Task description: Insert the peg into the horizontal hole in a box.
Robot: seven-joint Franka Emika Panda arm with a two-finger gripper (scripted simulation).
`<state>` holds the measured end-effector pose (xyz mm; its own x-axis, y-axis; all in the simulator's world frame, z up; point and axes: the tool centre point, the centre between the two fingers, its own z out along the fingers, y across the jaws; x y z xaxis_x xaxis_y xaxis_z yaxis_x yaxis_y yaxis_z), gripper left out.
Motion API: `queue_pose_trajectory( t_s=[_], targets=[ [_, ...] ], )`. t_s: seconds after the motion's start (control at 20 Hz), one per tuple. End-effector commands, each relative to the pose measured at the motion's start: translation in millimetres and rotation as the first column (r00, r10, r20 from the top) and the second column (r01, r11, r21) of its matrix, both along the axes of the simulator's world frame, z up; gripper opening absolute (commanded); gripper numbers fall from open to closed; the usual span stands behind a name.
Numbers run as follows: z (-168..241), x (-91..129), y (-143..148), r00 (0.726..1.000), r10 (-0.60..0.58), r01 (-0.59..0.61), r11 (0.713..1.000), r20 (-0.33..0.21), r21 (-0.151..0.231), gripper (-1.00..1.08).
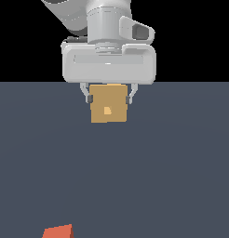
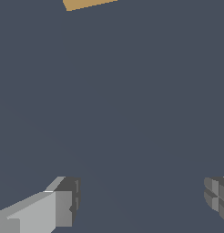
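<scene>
arm vertical, wrist pointing down, hand (image 1: 109,99) above worktop (image 1: 172,162). fingers (image 2: 63,207) spread wide, nothing between them. box (image 1: 108,109) appears behind hand in exterior view, hole (image 1: 107,110) facing camera. peg (image 1: 58,232) well apart from hand, orange-red end only at exterior frame bottom.

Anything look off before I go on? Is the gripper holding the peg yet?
Nothing looks damaged. The gripper is open and empty; the wrist view shows bare floor between its fingers. Only the orange-red end of the peg shows, at the exterior view's bottom edge, far from the box and its hole.
</scene>
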<state>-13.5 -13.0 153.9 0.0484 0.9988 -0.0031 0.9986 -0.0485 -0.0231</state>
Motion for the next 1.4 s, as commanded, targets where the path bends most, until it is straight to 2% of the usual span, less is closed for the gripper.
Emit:
queue_pose_trajectory(
  t_s=[0.0, 0.3, 0.6, 0.9, 1.35],
  targets=[
    [0, 0, 0, 1.0, 0.0, 0.0, 1.0, 0.0, 0.0, 1.0],
    [-3, -3, -10, 1.0, 0.007, -0.007, 1.0, 0.001, 0.0, 1.0],
    [-11, -9, -39, 1.0, 0.027, -0.027, 1.0, 0.003, 0.0, 1.0],
    [-24, -19, -88, 0.998, 0.059, -0.059, 0.998, 0.006, 0.0, 1.0],
    [-49, -32, -182, 0.993, 0.121, -0.121, 0.993, 0.013, 0.0, 1.0]
  ],
)
